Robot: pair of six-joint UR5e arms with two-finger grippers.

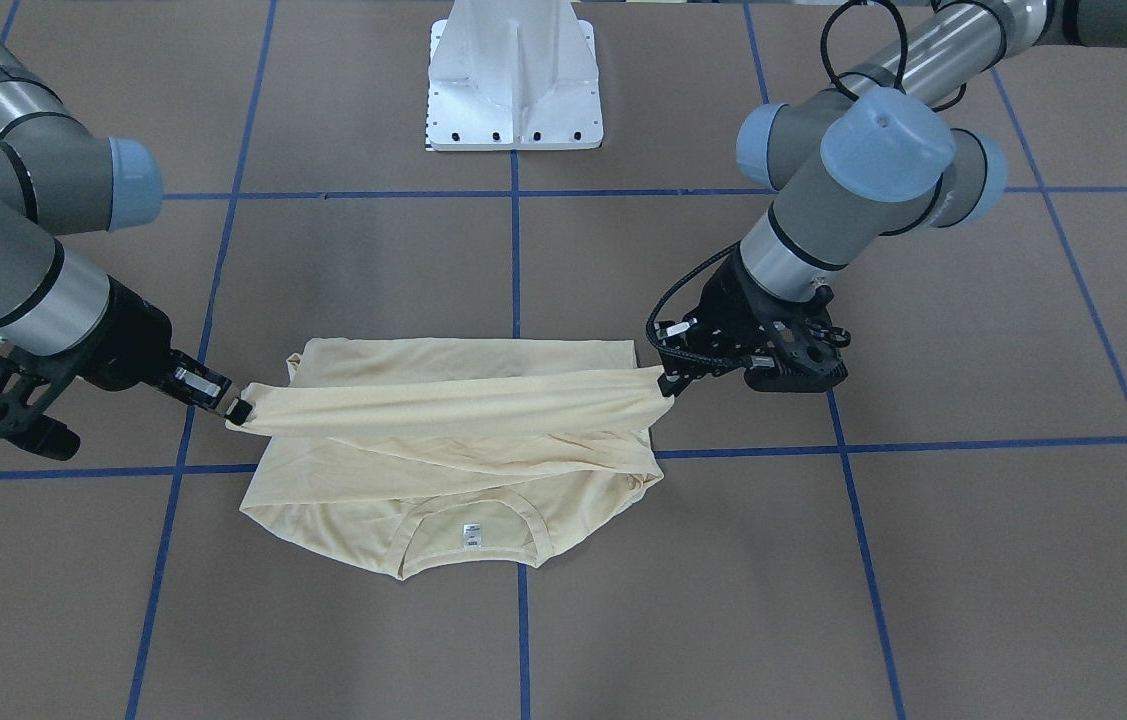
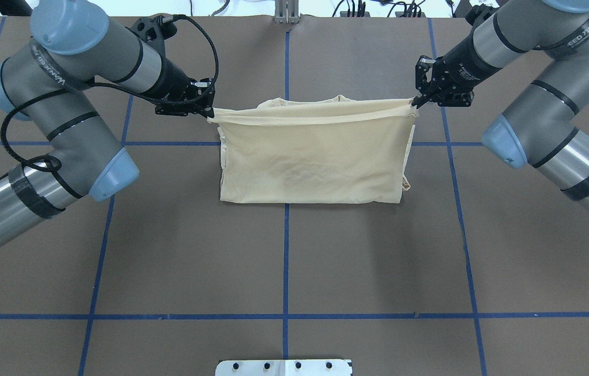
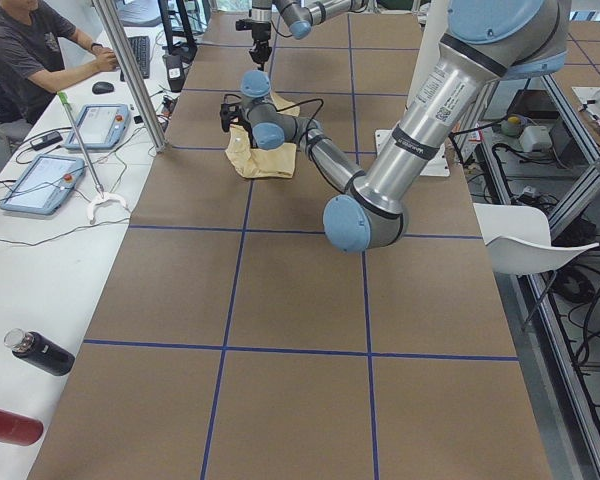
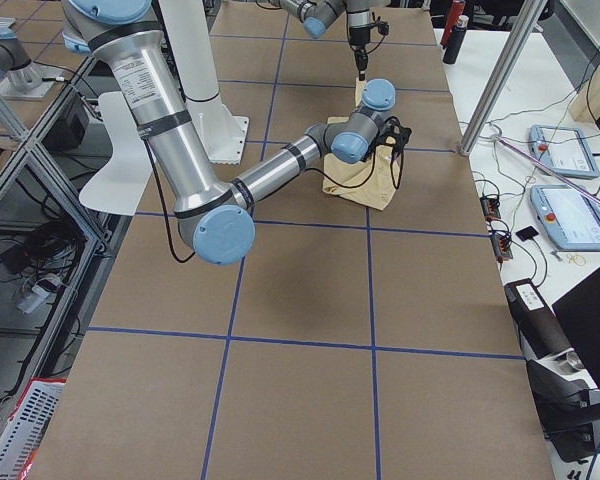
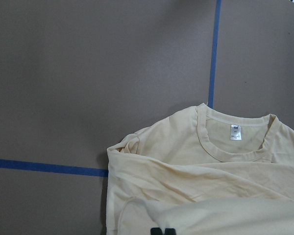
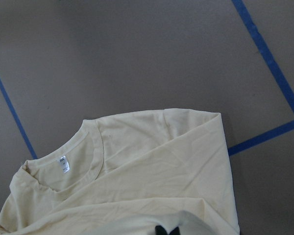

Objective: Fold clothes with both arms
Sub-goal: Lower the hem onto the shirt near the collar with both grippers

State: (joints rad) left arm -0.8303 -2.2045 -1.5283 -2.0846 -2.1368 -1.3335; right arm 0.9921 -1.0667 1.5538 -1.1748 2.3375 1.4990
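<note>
Pale cream-yellow thin-knit long-sleeved T-shirt [image 2: 315,156], judged light, limp and sag-prone, half lying on brown blue-taped table [image 2: 284,261], raised edge best taken at both corners, pinched tight there by black two-finger left gripper [image 2: 209,110] and right gripper [image 2: 415,102].

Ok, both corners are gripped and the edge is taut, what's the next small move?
Probably carry the left gripper and right gripper together away from the base and down, laying the held edge by the collar: they pinch the shirt's corners, and the collar end lies uncovered.
</note>
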